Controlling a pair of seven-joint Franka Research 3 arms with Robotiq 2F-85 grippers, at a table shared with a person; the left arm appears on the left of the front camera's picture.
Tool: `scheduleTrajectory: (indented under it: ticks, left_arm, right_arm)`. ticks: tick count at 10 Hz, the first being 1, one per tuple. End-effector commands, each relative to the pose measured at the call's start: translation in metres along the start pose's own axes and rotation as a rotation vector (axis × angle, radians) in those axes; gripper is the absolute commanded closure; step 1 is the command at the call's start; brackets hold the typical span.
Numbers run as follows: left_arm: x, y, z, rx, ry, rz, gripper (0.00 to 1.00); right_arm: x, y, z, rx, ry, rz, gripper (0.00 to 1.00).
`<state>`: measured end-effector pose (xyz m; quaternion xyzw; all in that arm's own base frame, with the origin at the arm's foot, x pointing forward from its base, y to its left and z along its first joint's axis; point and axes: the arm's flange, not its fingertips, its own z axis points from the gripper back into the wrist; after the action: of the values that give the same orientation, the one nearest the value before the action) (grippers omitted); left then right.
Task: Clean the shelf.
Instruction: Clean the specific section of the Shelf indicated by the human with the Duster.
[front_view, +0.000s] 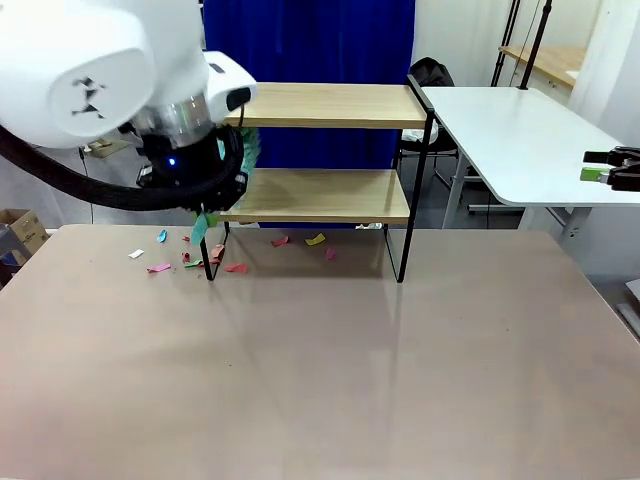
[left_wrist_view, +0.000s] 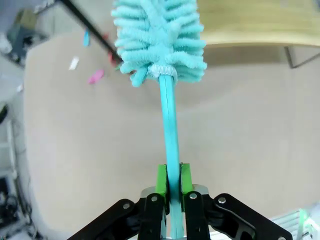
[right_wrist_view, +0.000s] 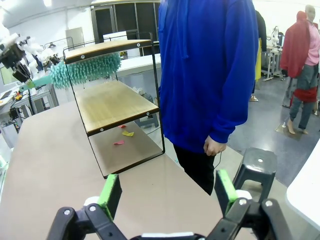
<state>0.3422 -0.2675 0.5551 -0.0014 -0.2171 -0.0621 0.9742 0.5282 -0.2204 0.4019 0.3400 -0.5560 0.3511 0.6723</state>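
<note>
The shelf (front_view: 330, 105) stands at the table's far middle, two light wooden boards in a thin black frame. My left gripper (left_wrist_view: 173, 177) is shut on the thin handle of a turquoise fluffy duster (left_wrist_view: 160, 40). The duster head (front_view: 248, 148) sits at the shelf's left end, between the two boards; from the right wrist it shows just under the top board (right_wrist_view: 85, 70). Coloured paper scraps (front_view: 158, 267) lie on the table left of the shelf and under it (front_view: 315, 239). My right gripper (right_wrist_view: 167, 192) is open and holds nothing, far off at the right (front_view: 600, 168).
A person in a blue hoodie (right_wrist_view: 210, 70) stands right behind the shelf. A white side table (front_view: 520, 130) is at the back right, with a dark stool (right_wrist_view: 257, 165) on the floor near the person. The near half of the brown table (front_view: 350, 380) is bare.
</note>
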Motion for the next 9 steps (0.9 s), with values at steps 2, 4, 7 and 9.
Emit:
scheduleTrajectory:
  ticks: [2, 4, 7, 9]
  left_arm:
    - [-0.022, 0.037, 0.015, -0.226, 0.010, -0.249, 0.87]
    - [-0.042, 0.063, 0.035, -0.345, 0.060, -0.493, 0.87]
    - [-0.068, 0.093, 0.060, -0.458, 0.071, -0.750, 0.87]
    - [-0.086, 0.112, 0.067, -0.388, 0.307, -0.910, 0.87]
  right_arm:
    - [0.003, 0.002, -0.002, 0.003, -0.002, 0.005, 0.00]
    - [0.003, 0.002, -0.002, 0.003, -0.002, 0.005, 0.00]
    - [0.003, 0.002, -0.002, 0.003, -0.002, 0.005, 0.00]
    - [0.003, 0.002, -0.002, 0.003, -0.002, 0.005, 0.00]
